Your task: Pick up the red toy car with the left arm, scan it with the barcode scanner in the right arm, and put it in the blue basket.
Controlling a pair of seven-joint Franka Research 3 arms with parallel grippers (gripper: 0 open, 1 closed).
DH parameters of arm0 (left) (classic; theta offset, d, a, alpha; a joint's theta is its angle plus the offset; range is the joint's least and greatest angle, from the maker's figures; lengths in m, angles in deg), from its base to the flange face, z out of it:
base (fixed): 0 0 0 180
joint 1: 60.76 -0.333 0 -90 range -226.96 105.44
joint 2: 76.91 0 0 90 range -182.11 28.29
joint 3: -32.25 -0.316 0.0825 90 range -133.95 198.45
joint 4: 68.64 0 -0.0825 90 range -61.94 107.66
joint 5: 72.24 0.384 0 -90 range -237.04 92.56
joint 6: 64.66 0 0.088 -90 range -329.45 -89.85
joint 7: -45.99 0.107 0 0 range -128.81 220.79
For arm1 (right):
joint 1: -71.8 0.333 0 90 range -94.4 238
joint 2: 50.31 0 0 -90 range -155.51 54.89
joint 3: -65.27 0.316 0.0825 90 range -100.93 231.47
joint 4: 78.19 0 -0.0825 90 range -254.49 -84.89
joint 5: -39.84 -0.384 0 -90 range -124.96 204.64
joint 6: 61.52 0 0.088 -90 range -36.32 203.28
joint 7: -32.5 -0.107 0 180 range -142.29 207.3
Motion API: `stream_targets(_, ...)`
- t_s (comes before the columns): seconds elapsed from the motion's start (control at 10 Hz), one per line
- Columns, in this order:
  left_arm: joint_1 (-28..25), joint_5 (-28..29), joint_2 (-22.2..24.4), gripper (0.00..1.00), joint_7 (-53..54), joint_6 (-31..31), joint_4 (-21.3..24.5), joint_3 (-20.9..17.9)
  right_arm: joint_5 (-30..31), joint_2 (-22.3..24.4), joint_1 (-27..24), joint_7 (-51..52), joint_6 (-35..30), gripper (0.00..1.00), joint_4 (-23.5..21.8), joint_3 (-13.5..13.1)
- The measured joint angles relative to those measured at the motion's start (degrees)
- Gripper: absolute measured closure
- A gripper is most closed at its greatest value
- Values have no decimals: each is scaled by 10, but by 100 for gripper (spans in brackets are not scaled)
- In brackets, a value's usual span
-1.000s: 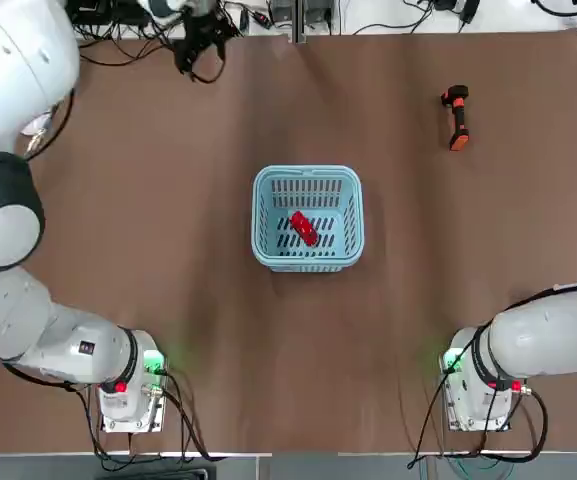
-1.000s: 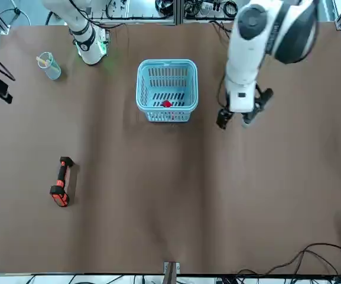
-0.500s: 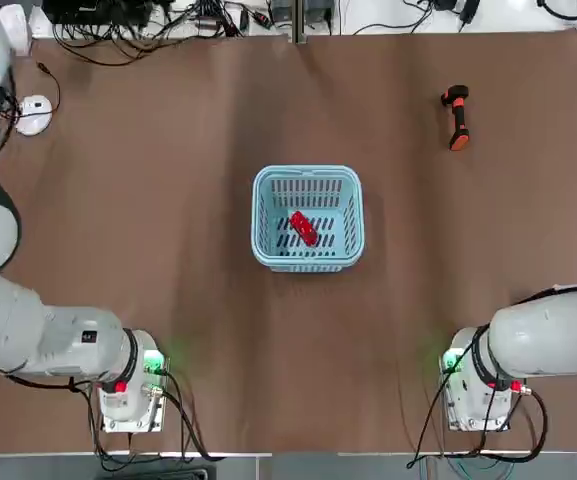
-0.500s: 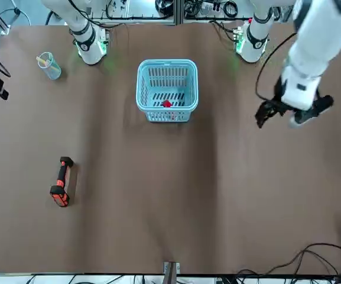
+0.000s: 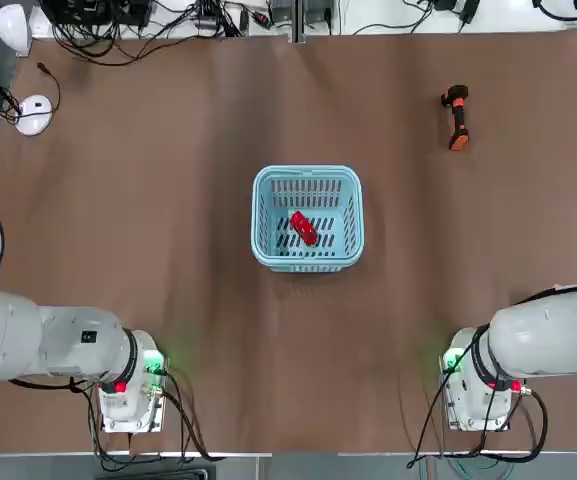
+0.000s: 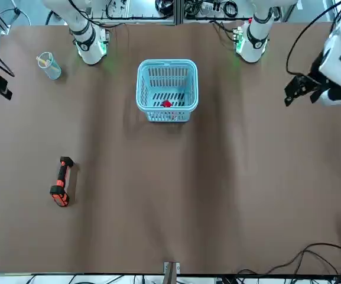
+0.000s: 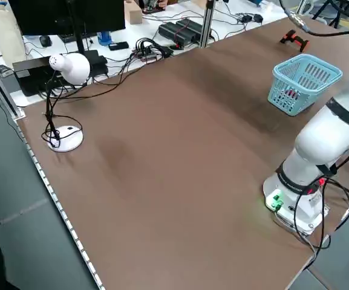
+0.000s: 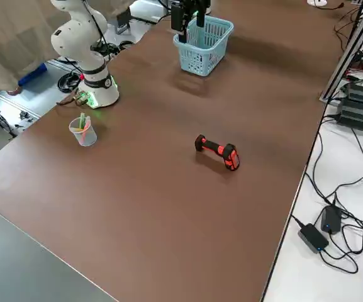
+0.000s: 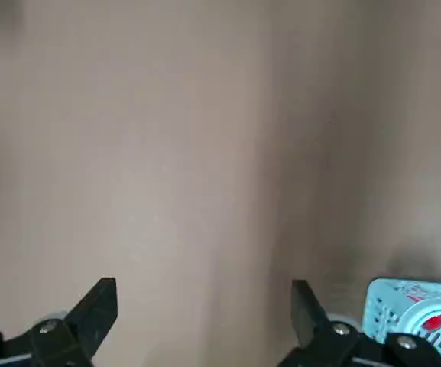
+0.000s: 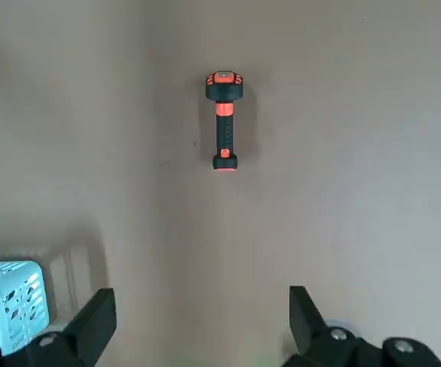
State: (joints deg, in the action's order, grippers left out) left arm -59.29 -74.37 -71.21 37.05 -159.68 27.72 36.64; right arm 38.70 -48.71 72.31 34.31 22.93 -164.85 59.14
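Basket [image 5: 308, 219]: light blue, slotted, upright at the centre of the brown tabletop [image 5: 168, 200]. Nothing stands close around it.

Car [image 5: 304, 229]: red, lying inside the basket on its slotted floor, at a slant to the walls. Also seen through the slots from the front [image 6: 166, 104].

Scanner [image 5: 456, 117]: black with orange end, lying flat on the bare tabletop towards the far right corner, well apart from the basket. Nothing touches it.

Left claw [image 6: 309, 93]: in the air above the robot's left edge of the tabletop, well apart from the basket; fingers spread wide in the wrist view [image 9: 204, 313], nothing between them.

Right claw [image 10: 202, 319]: high over the tabletop, fingers spread wide, empty; the scanner lies far below it.

Other items: clear cup [image 6: 48, 65] with sticks inside, near the right arm's base [image 6: 91, 46]; round base of a white lamp [image 5: 33, 114] at the far left edge; cables [image 5: 168, 25] beyond the far edge. None lies between the scanner and the basket.
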Motion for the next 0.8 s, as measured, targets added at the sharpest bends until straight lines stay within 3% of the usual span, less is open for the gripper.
stream_targets(0.2, 0, -1, 2, 0, 85, 15, -1, -31, 0, 0, 0, 0, 0, 0, 0, 1)
stream_targets(0.4, 0, -1, 1, 0, 124, 25, -4, -38, 0, 0, 3, 0, 1, 0, 0, 4)
stream_targets(0.8, 3, -1, -59, 0, 124, 25, -86, -39, 1, -3, 3, 0, 2, 0, 0, 3)
